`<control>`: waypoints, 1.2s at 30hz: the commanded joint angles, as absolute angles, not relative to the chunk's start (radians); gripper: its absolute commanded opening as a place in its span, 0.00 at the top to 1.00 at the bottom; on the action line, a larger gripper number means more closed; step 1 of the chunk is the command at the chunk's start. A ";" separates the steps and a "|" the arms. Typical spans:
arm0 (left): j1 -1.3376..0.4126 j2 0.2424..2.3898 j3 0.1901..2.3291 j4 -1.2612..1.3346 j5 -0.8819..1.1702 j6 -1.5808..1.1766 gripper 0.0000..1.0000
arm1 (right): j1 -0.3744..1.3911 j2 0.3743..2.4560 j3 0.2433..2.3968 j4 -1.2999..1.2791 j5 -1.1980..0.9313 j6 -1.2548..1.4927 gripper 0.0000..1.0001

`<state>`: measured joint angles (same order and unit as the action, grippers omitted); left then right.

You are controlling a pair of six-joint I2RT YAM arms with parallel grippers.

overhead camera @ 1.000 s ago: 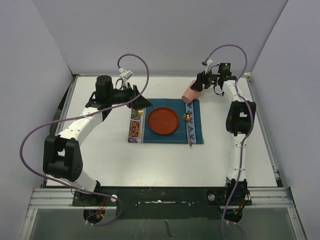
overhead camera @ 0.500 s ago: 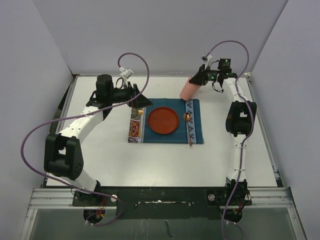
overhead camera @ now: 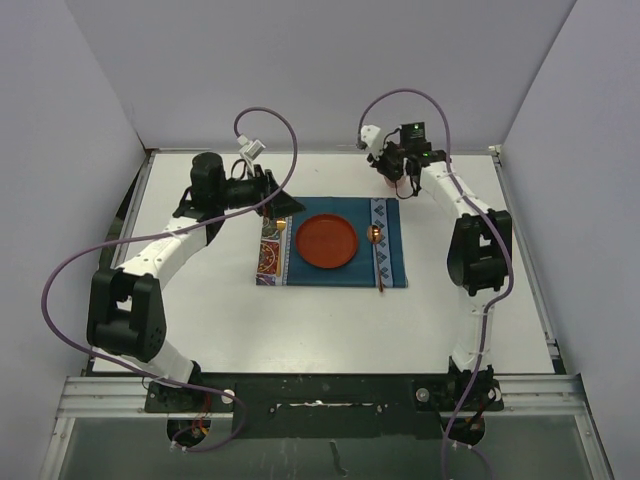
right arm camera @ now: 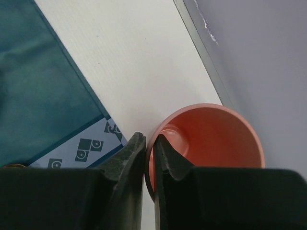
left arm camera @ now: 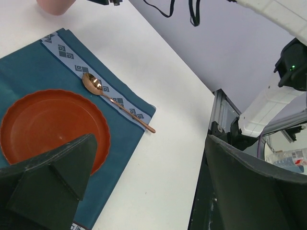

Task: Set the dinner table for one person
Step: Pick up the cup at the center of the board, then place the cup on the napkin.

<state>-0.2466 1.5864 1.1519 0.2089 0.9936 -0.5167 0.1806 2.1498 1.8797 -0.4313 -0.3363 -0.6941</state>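
**Cup now upright**

My right gripper (right arm camera: 148, 140) clamped the wall of the cup (right arm camera: 206, 143) and turned it upright from lying, near the far edge of the table (overhead camera: 300, 330), beside the placemat (right arm camera: 43, 86) corner. My left gripper (left arm camera: 149, 143) stayed wide apart. Only setting it down and releasing remained, I think.

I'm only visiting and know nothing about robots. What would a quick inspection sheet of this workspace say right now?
surface: white dinner table, carrying a teal placemat.
job's things: orange plate centred on the placemat; copper spoon along its right patterned strip; pink cup upright beside its far right corner.
clutter: nothing seen.
tools: right tool shut on the cup's rim, one finger inside; left tool open, empty, above the mat's far left corner.
cables: purple cables loop above both arms.
surroundings: plain walls on three sides; metal rail at the near edge.
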 commanded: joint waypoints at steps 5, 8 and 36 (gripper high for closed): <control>-0.239 1.499 1.098 0.391 1.035 -0.583 0.02 | 0.227 1.949 1.832 -0.514 -0.106 -0.738 1.00; -0.239 1.506 1.085 0.439 1.047 -0.613 0.02 | 0.222 1.934 1.825 -0.545 -0.082 -0.687 1.00; -0.238 1.551 1.050 0.558 1.046 -0.712 0.02 | 0.235 2.056 1.857 -0.554 -0.313 -0.503 1.00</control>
